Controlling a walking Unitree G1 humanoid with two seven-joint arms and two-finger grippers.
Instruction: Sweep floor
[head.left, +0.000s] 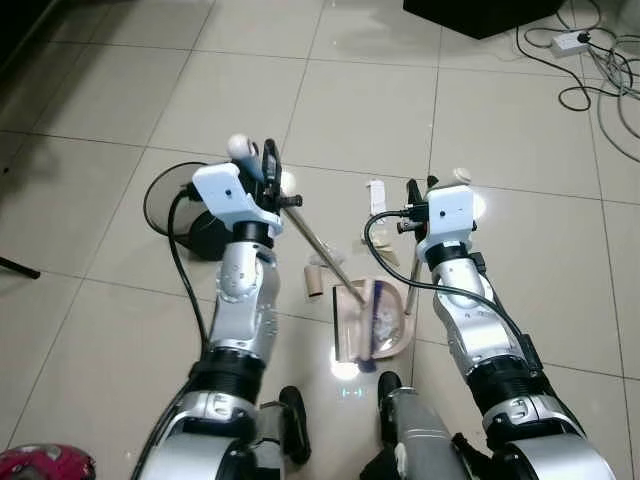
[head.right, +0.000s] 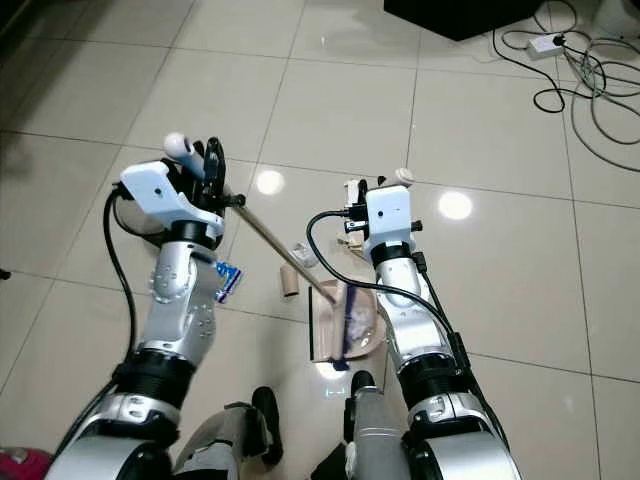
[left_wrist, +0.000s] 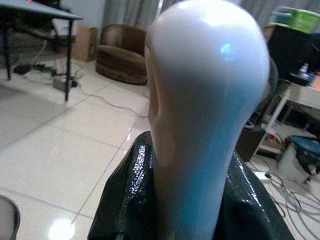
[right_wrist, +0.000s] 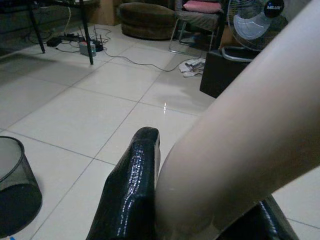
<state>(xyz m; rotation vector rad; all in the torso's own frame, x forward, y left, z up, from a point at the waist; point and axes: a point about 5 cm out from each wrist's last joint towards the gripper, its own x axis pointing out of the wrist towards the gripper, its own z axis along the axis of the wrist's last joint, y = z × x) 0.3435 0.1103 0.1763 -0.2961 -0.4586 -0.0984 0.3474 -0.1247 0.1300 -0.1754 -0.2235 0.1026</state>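
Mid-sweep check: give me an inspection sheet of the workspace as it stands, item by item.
Surface: glossy pale tile floor, lamp glare spots.
Job's things: beige dustpan on the floor between the arms; broom handle slants down to it.
Clutter: cardboard tube, paper scraps, blue wrapper, all loose by the dustpan.
Grippers: left gripper shut on the broom's white knob; right gripper shut on the beige dustpan handle.
Cables: tangle with a white power strip far right.
Surroundings: black mesh bin behind the left arm; armchair, standing fan.
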